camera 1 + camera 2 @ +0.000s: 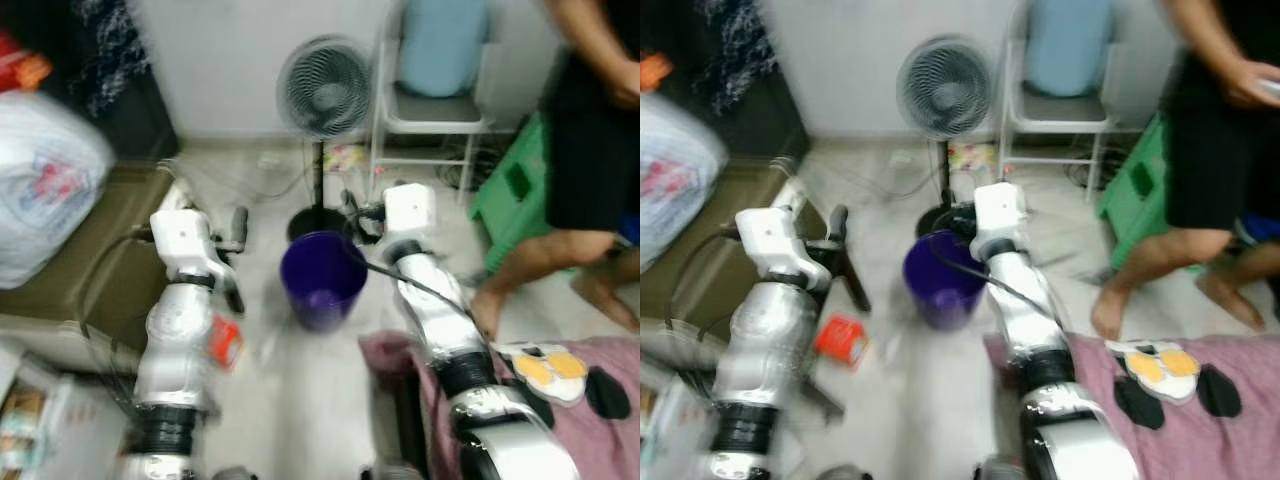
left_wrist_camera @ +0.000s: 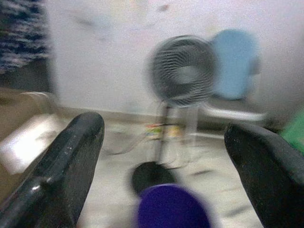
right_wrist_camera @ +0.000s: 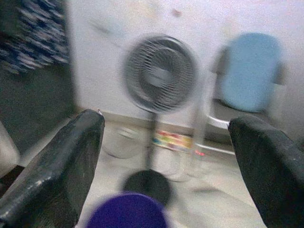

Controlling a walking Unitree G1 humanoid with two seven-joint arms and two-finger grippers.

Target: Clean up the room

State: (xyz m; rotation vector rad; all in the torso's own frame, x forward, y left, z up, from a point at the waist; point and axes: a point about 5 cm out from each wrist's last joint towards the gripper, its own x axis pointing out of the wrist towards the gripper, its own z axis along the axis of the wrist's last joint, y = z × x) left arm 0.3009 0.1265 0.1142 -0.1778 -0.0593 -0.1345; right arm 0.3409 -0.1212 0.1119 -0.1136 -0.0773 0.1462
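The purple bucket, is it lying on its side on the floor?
No, the bucket stands upright on the floor in front of the fan, its open mouth facing up.

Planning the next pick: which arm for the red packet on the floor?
Left. The red packet lies on the floor beside the left arm, and the left gripper is open. The purple bucket sits between it and the right gripper.
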